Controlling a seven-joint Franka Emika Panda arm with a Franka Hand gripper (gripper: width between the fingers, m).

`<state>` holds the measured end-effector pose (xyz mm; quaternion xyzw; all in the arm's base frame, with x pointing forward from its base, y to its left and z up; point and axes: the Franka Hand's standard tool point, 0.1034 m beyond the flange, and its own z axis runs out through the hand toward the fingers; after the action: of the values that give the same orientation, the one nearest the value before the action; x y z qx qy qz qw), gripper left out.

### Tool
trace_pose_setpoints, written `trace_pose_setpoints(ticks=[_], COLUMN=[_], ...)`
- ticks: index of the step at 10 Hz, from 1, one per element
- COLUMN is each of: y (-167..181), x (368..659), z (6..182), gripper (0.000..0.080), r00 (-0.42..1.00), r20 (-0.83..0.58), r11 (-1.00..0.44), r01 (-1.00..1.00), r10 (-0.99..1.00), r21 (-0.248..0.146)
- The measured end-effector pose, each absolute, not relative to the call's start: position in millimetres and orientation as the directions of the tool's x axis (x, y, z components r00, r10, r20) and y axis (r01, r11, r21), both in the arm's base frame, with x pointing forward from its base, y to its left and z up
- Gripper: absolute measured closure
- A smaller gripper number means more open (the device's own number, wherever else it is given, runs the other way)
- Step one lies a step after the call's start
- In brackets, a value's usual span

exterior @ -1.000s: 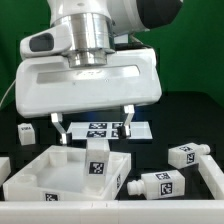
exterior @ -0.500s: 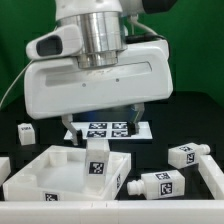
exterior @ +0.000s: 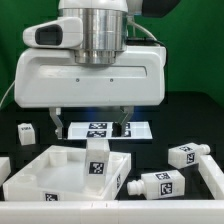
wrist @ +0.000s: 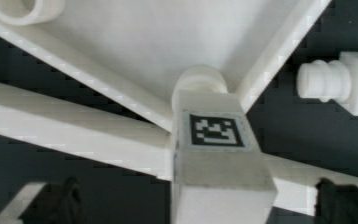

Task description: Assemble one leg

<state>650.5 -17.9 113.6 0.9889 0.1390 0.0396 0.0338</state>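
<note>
On the black tabletop [exterior: 150, 150]: a large white square tray-like plastic panel [exterior: 38, 166] with a raised rim and a black-and-white tag on one corner post
Pincer: the white two-finger pincer [exterior: 90, 122] hangs over the panel's back edge, its dark fingers [exterior: 57, 123] spread well apart, with nothing between them and touching no part
First leg: a short chunky white plastic leg [exterior: 158, 184] with a square tag lies on its side just beside the panel, on the exterior view's right, its narrower stub end towards the panel
Second leg: a second white plastic leg [exterior: 188, 153], tagged alike, lies on its side farther from the panel on that same side, apart from the first
Wrist view: the panel's tagged corner post lies below the gap between the fingers; a leg's stub end shows near the panel's rim, and which leg it is I cannot tell
Cube: a small white tagged cube [exterior: 25, 131] stands behind the panel, towards the exterior view's left
Board: the thin flat white marker board [exterior: 105, 128] lies behind the panel, beyond the fingers
</note>
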Motion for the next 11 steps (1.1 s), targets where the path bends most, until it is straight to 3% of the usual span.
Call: trace_pose_setpoints(ticks=[8,10,11], y=[-8,-8,-8], x=[669,669,669], z=[97.2,97.0,97.0], gripper=[0.0177,0.0524,0.0520], r00=[0.956,0.955,0.955], r20=[0.064,0.064,0.064], r11=[-0.957,-0.956,-0.956], r01=[0.280,0.283,0.283], r10=[0.285,0.289,0.289], r21=[0.080,0.080,0.080])
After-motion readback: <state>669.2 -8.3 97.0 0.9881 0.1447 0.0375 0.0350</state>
